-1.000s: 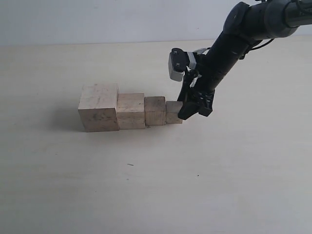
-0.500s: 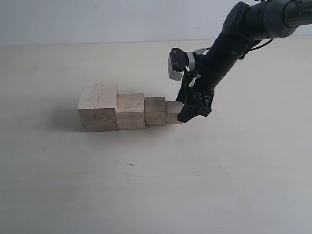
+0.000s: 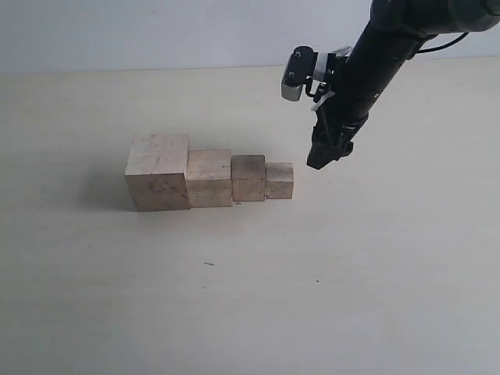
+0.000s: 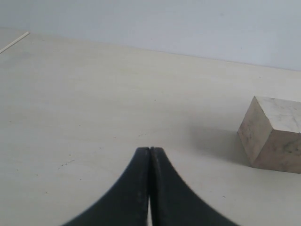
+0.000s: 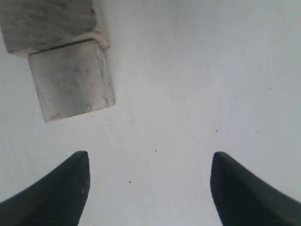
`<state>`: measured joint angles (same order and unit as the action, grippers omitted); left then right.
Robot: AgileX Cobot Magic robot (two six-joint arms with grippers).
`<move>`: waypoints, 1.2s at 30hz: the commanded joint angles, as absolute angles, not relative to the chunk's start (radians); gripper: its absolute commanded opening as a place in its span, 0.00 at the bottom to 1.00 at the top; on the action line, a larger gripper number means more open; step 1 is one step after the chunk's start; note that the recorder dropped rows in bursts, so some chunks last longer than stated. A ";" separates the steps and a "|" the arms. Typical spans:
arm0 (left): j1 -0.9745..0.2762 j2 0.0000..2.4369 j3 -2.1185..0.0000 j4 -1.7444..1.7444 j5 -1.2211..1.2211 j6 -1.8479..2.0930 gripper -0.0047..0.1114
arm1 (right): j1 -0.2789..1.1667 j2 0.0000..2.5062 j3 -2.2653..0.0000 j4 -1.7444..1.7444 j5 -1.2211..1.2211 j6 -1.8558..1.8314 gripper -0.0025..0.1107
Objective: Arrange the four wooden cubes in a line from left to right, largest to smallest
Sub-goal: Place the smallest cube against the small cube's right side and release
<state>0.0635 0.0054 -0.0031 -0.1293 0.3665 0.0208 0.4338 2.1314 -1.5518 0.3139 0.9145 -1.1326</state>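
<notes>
Four pale wooden cubes stand touching in a row on the table, shrinking from left to right: the largest cube [image 3: 158, 171], the second cube [image 3: 209, 178], the third cube [image 3: 248, 177] and the smallest cube [image 3: 280, 180]. My right gripper [image 3: 322, 158] hangs open above the table just right of the smallest cube [image 5: 72, 79], clear of it, with nothing between its fingers. The third cube [image 5: 47, 21] shows behind it in the right wrist view. My left gripper [image 4: 149, 149] is shut and empty, out of the exterior view; the largest cube [image 4: 274, 133] lies ahead of it.
The pale table [image 3: 250, 297] spreads around the row, with a light wall behind. A thin pale line [image 4: 14, 41] crosses the table's far corner in the left wrist view.
My right gripper has let go of the smallest cube, risen and drawn back to the right. The smallest cube stays at the row's right end.
</notes>
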 commanded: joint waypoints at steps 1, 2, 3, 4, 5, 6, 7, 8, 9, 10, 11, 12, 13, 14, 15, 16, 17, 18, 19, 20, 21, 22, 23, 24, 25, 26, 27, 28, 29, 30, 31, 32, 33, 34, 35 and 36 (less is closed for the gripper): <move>0.057 0.000 0.000 -0.128 0.360 0.022 0.04 | 0.434 2.142 -1.557 0.344 0.873 -1.107 0.63; 0.057 0.000 0.000 -0.128 0.360 0.022 0.04 | 0.434 2.148 -1.557 0.344 0.867 -1.107 0.63; 0.057 0.000 0.000 -0.128 0.360 0.022 0.04 | 0.434 2.152 -1.557 0.342 0.865 -1.107 0.63; 0.057 0.000 0.000 -0.128 0.360 0.022 0.04 | 0.434 2.161 -1.557 0.340 0.865 -1.107 0.63; 0.057 0.000 0.000 -0.128 0.360 0.022 0.04 | 0.434 2.168 -1.557 0.340 0.865 -1.107 0.63; 0.057 0.000 0.000 -0.128 0.360 0.022 0.04 | 0.434 2.176 -1.557 0.340 0.865 -1.107 0.63; 0.057 0.000 0.000 -0.128 0.360 0.022 0.04 | 0.434 2.180 -1.557 0.340 0.865 -1.107 0.63; 0.057 0.000 0.000 -0.128 0.360 0.022 0.04 | 0.434 2.186 -1.557 0.338 0.863 -1.107 0.63; 0.057 0.000 0.000 -0.128 0.360 0.022 0.04 | 0.434 2.188 -1.557 0.338 0.858 -1.107 0.63; 0.057 0.000 0.000 -0.128 0.360 0.022 0.04 | 0.434 2.193 -1.557 0.338 0.856 -1.107 0.63; 0.057 0.000 0.000 -0.128 0.360 0.022 0.04 | 0.434 2.194 -1.557 0.340 0.850 -1.107 0.63; 0.057 0.000 0.000 -0.128 0.360 0.022 0.04 | 0.434 2.197 -1.557 0.340 0.846 -1.107 0.63; 0.057 0.000 0.000 -0.128 0.360 0.022 0.04 | 0.434 2.199 -1.557 0.342 0.841 -1.107 0.63; 0.057 0.000 0.000 -0.128 0.360 0.022 0.04 | 0.434 2.199 -1.557 0.346 0.841 -1.107 0.63; 0.057 0.000 0.000 -0.128 0.360 0.022 0.04 | 0.434 2.200 -1.557 0.351 0.839 -1.107 0.63; 0.057 0.000 0.000 -0.128 0.360 0.022 0.04 | 0.434 2.200 -1.557 0.357 0.837 -1.107 0.63; 0.057 0.000 0.000 -0.128 0.360 0.022 0.04 | 0.434 2.200 -1.557 0.362 0.835 -1.107 0.63; 0.057 0.000 0.000 -0.128 0.360 0.022 0.04 | 0.434 2.200 -1.557 0.367 0.829 -1.107 0.63; 0.057 0.000 0.000 -0.128 0.360 0.022 0.04 | 0.434 2.200 -1.557 0.367 0.823 -1.107 0.63; 0.057 0.000 0.000 -0.128 0.360 0.022 0.04 | 0.434 2.201 -1.557 0.367 0.821 -1.107 0.63; 0.057 0.000 0.000 -0.128 0.360 0.022 0.04 | 0.434 2.201 -1.557 0.367 0.821 -1.107 0.63; 0.057 0.000 0.000 -0.128 0.360 0.022 0.04 | 0.434 2.201 -1.557 0.367 0.821 -1.107 0.63; 0.057 0.000 0.000 -0.128 0.360 0.022 0.04 | 0.434 2.201 -1.557 0.367 0.821 -1.107 0.63; 0.057 0.000 0.000 -0.128 0.360 0.022 0.04 | 0.434 2.201 -1.557 0.375 0.821 -1.107 0.63; 0.057 0.000 0.000 -0.128 0.360 0.022 0.04 | 0.434 2.201 -1.557 0.389 0.821 -1.107 0.63; 0.057 0.000 0.000 -0.128 0.360 0.022 0.04 | 0.434 2.201 -1.557 0.400 0.820 -1.107 0.63; 0.057 0.000 0.000 -0.128 0.360 0.022 0.04 | 0.434 2.201 -1.557 0.408 0.819 -1.111 0.63; 0.057 0.000 0.000 -0.128 0.360 0.022 0.04 | 0.434 2.201 -1.557 0.409 0.818 -1.121 0.63; 0.057 0.000 0.000 -0.128 0.360 0.022 0.04 | 0.436 2.201 -1.557 0.410 0.818 -1.125 0.63; 0.057 0.000 0.000 -0.128 0.360 0.022 0.04 | 0.436 2.201 -1.557 0.410 0.818 -1.125 0.63; 0.057 0.000 0.000 -0.128 0.360 0.022 0.04 | 0.436 2.201 -1.557 0.410 0.818 -1.125 0.62; 0.057 0.000 0.000 -0.128 0.360 0.022 0.04 | 0.436 2.201 -1.557 0.410 0.818 -1.125 0.61; 0.057 0.000 0.000 -0.128 0.360 0.022 0.04 | 0.436 2.201 -1.557 0.410 0.818 -1.125 0.61; 0.057 0.000 0.000 -0.128 0.360 0.022 0.04 | 0.436 2.201 -1.557 0.412 0.818 -1.125 0.61; 0.057 0.000 0.000 -0.128 0.360 0.022 0.04 | 0.436 2.201 -1.557 0.419 0.816 -1.125 0.61; 0.057 0.000 0.000 -0.128 0.360 0.022 0.04 | 0.436 2.201 -1.557 0.432 0.816 -1.125 0.61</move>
<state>0.0635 0.0054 -0.0031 -0.1293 0.3665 0.0208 0.4338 2.1993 -1.5518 0.4020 0.8267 -1.1173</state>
